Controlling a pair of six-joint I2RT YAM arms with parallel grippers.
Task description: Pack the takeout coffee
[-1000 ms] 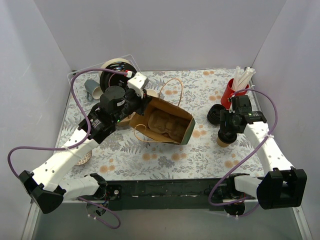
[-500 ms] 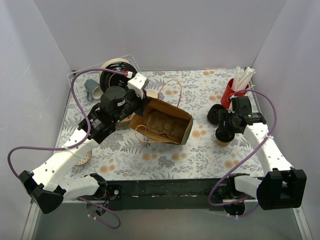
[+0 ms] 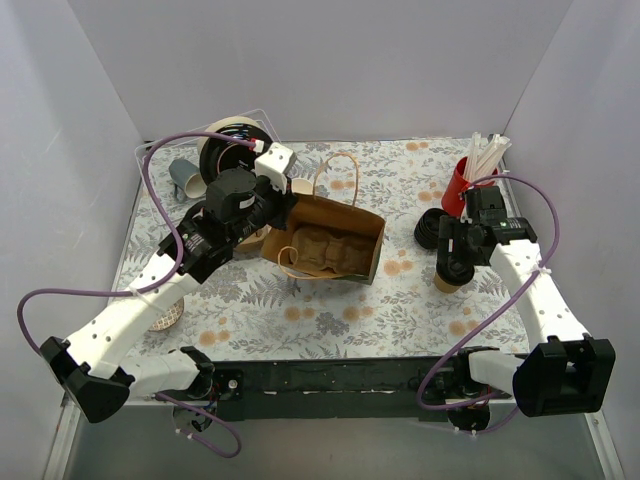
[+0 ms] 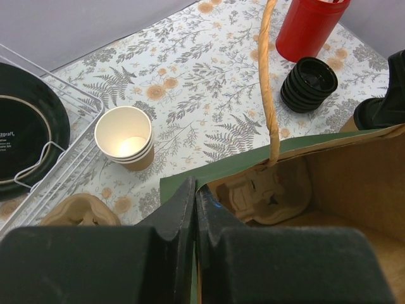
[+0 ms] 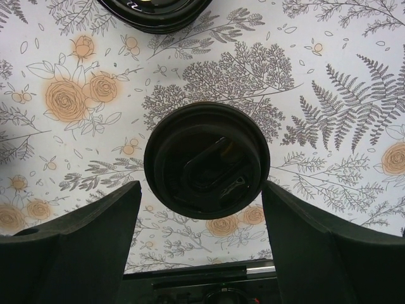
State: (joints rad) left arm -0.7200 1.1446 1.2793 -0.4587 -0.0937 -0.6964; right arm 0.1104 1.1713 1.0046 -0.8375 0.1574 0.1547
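The takeout coffee, a tan cup with a black sip lid, stands on the floral cloth at the right. My right gripper hovers right over it, open; its fingers stand on either side of the lid, apart from it. The green-and-brown paper bag lies open in the middle with a pulp cup carrier inside. My left gripper is shut on the bag's green rim at its left edge, jaws pinched together.
A stack of loose black lids and a red cup of white sticks stand behind the coffee. Lidless tan cups stand behind the bag. A wire dish rack with a black plate and a grey mug sit at the back left.
My left gripper has stayed shut on the bag's rim and barely moved. My right gripper has stayed over the coffee with only small shifts.
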